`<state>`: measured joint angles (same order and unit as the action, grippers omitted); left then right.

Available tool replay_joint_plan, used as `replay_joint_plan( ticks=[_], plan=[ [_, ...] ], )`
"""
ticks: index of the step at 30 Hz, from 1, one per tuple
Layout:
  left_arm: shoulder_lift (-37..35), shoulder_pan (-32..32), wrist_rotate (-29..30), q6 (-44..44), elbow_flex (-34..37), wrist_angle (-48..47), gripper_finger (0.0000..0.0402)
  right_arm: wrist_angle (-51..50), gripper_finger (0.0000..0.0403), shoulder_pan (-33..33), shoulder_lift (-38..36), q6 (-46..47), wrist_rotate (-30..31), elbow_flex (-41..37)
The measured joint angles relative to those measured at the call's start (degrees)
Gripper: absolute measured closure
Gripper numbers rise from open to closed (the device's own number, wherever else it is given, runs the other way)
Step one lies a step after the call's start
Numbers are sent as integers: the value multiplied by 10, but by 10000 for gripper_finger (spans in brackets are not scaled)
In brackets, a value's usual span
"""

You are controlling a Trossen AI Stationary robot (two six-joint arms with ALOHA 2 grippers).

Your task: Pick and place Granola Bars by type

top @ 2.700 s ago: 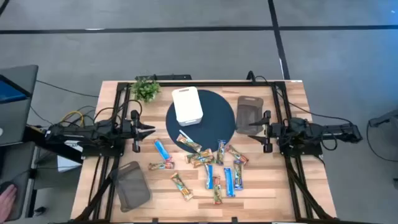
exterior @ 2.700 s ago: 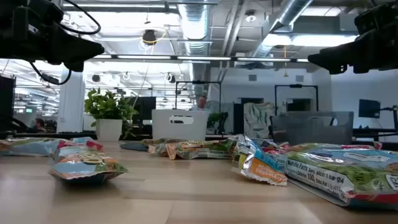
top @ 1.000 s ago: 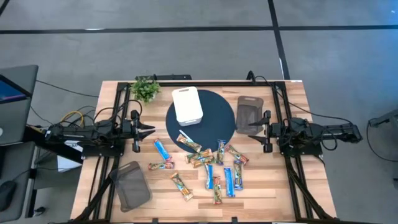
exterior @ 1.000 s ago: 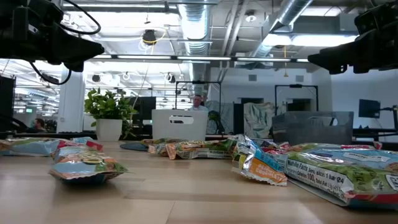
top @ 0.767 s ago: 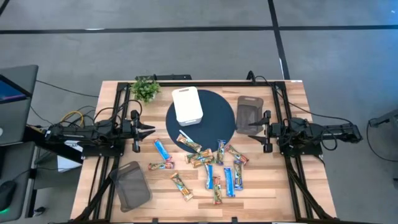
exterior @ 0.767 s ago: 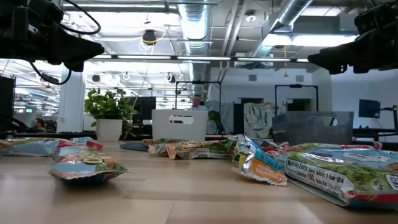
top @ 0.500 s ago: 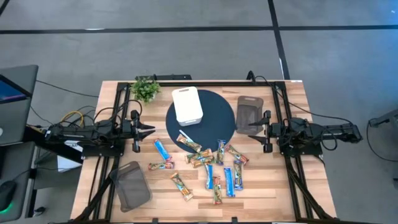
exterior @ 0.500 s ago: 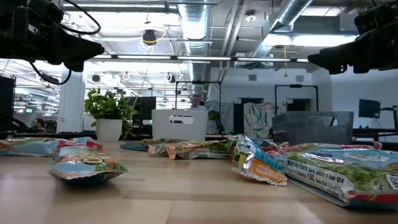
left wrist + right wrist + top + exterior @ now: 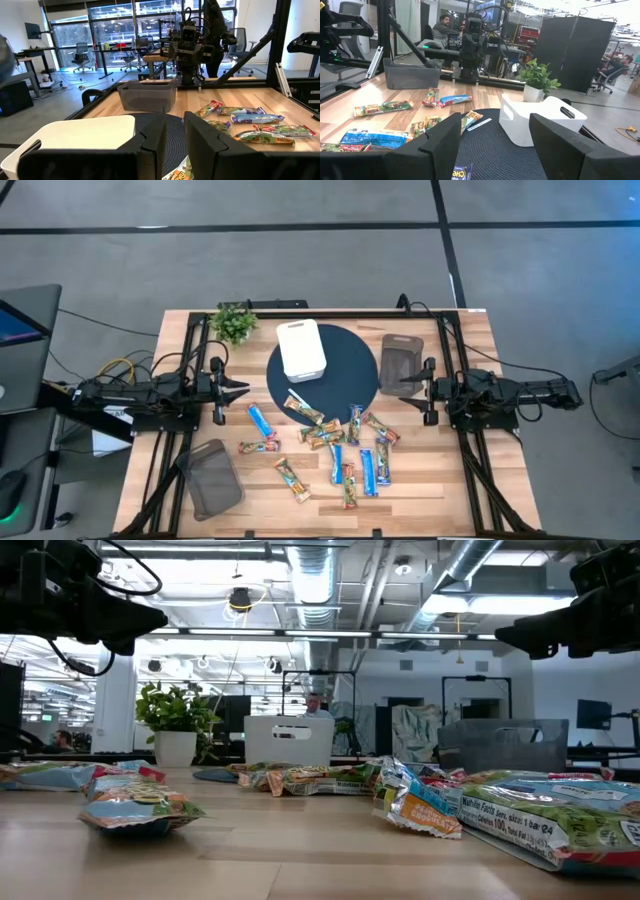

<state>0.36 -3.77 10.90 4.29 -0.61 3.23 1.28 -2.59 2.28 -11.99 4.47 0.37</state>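
Your Granola Bars (image 9: 335,445) lie scattered flat on the wooden counter (image 9: 440,480), just in front of the dark round mat (image 9: 350,355), between the two arms. Most cluster toward the right half; a blue-and-white bar (image 9: 260,420) and two multicoloured ones sit further left. Their long axes point every way, though several of the blue-and-white ones near the right lie roughly front to back.

The left end effector (image 9: 235,388) hovers at the left side, empty, its fingers (image 9: 200,137) parted only by a narrow gap. The lone blue-and-white bar is the one closest to it, just ahead and slightly forward of its tip. The right end effector (image 9: 425,388) hangs at the right side, also empty, its fingers (image 9: 560,132) spread wide. The main cluster lies nearer this arm, in front of it and toward the centre.

You have a grey bin (image 9: 403,366) just beside the right end effector and another grey bin (image 9: 212,478) at the left front corner; a white bin (image 9: 301,350) stands on the mat, a small potted plant (image 9: 235,322) at the back left. The bars touch or overlap in the cluster, so I judge the outlying ones easier first picks.
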Motion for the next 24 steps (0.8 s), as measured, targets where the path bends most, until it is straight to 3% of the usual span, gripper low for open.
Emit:
replay_joint_plan(
  ticks=[5,10,15,18,20,24],
  plan=[
    [0,0,6,-41,0,29,338,0,173,0,0,0,0,0],
    [0,0,45,-183,0,113,338,0,173,0,0,0,0,0],
    [0,0,109,-256,0,152,338,0,173,0,0,0,0,0],
    [0,0,122,-363,0,165,338,2,173,0,0,4,0,0],
    [0,0,125,-437,0,165,338,28,173,0,0,50,2,0],
    [0,0,130,-524,0,173,338,104,173,0,0,291,3,0]
  ],
)
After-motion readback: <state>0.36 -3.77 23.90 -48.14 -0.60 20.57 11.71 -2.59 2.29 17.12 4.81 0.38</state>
